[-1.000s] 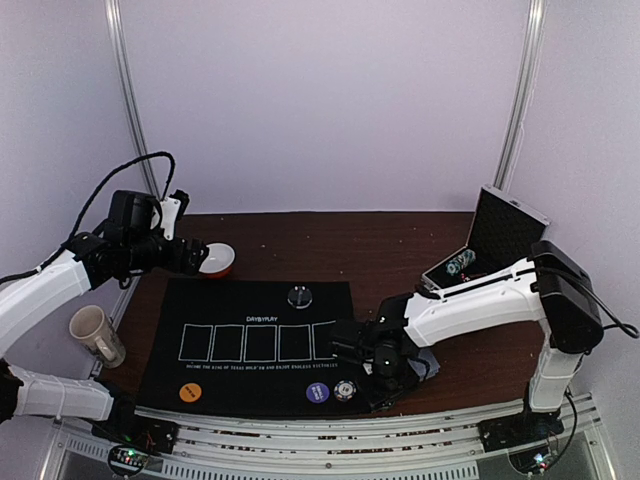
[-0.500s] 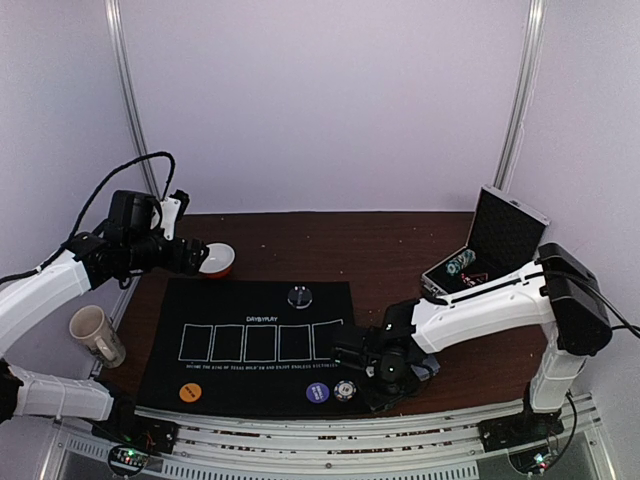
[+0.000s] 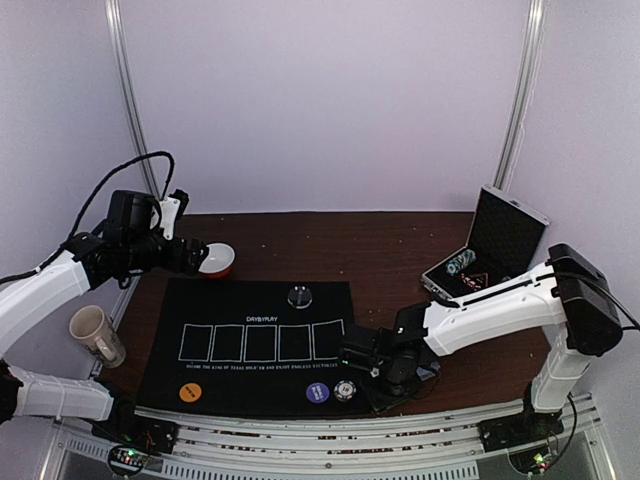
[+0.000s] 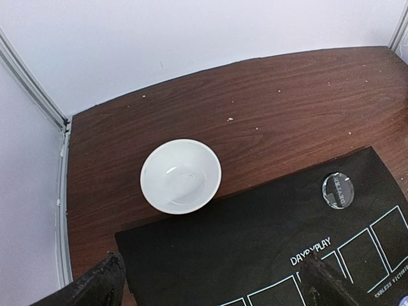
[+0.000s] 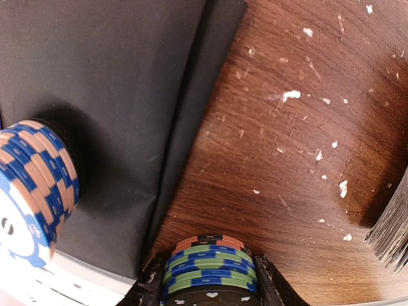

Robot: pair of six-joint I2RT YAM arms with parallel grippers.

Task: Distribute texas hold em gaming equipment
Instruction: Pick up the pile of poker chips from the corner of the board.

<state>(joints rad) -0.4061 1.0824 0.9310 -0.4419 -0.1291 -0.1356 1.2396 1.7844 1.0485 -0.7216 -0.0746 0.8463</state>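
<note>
Right wrist: 2 chip stacks

White arms, black joints; black cable on left one.

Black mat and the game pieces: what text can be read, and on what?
"DAYBYPLAY": white print on the black mat, above the card boxes.
Line under the boxes: too small to read.
Markings blurred: clear disc, orange chip, purple-blue chip.
No legible text: chip stack in right gripper.
</note>
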